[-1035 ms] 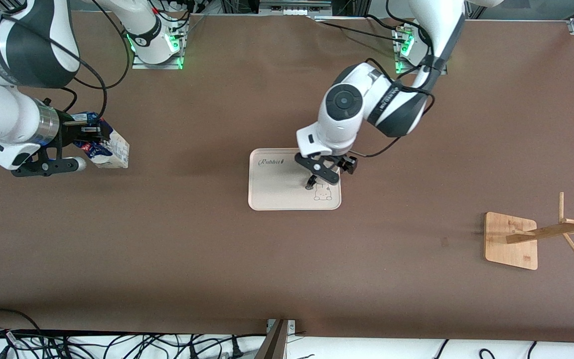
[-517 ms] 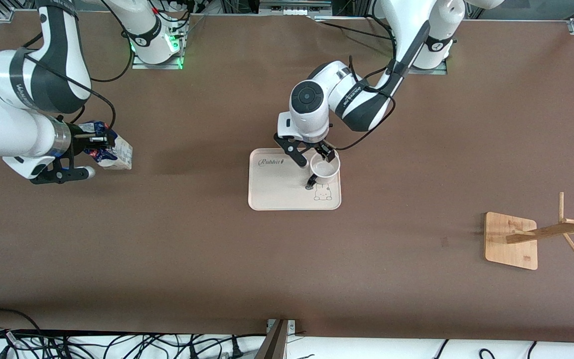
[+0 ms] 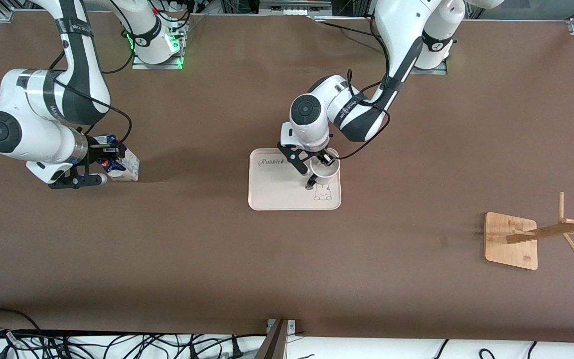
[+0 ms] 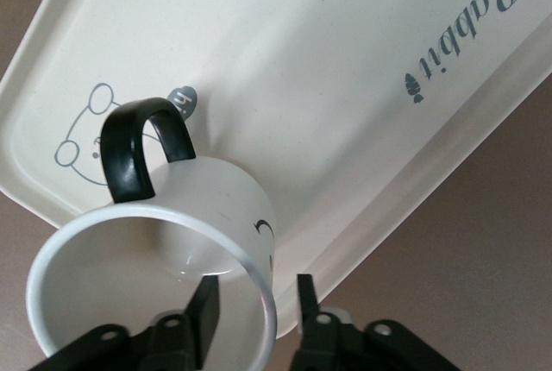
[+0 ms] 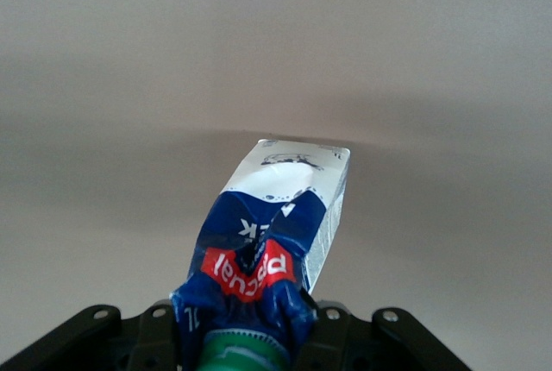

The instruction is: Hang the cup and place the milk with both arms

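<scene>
The white cup (image 3: 326,172) with a black loop handle (image 4: 138,147) stands on the cream tray (image 3: 277,192), at the corner toward the left arm's base. My left gripper (image 3: 322,162) is down over it, still open. One finger (image 4: 204,309) is inside the cup and the other finger (image 4: 304,296) is outside, with a gap on each side of the wall (image 4: 259,285). My right gripper (image 3: 107,155) is shut on the crumpled top of the blue and white milk (image 3: 126,168) carton, which hangs tilted low over the table at the right arm's end. Its green cap (image 5: 241,349) sits between the jaws.
A wooden peg rack (image 3: 551,231) on a square base (image 3: 510,241) stands at the left arm's end of the table, nearer the front camera than the tray. Cables lie along the table's front edge (image 3: 117,344).
The left arm came down over the cup and its fingers narrowed round the wall. The right arm carried the milk a little toward the front camera and the tray.
</scene>
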Controlling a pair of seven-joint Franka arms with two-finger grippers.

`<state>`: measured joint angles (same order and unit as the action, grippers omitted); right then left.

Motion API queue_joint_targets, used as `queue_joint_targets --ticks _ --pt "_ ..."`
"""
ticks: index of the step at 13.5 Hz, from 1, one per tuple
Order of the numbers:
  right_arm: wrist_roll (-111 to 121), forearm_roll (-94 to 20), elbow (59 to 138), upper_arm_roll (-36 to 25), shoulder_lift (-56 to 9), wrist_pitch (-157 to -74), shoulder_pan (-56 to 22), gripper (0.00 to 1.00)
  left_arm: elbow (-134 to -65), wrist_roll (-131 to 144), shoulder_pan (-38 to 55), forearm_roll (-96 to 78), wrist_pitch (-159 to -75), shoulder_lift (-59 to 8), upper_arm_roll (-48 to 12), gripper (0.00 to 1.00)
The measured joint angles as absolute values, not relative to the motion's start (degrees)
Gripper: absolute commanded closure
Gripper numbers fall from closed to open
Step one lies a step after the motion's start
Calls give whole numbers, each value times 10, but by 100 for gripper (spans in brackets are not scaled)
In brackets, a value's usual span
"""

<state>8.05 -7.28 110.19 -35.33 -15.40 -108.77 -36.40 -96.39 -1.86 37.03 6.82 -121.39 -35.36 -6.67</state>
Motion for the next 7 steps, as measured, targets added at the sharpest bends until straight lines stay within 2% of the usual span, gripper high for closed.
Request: queue_joint_targets --ticks 4,7 --pt "81 -73 1151 -351 -152 -1172 -368 69 -954 -22 380 81 -1216 -353 -67 100" --pt "81 -73 1171 -343 -152 -1197 -370 68 -916 -9 380 81 -1206 -344 -66 100"
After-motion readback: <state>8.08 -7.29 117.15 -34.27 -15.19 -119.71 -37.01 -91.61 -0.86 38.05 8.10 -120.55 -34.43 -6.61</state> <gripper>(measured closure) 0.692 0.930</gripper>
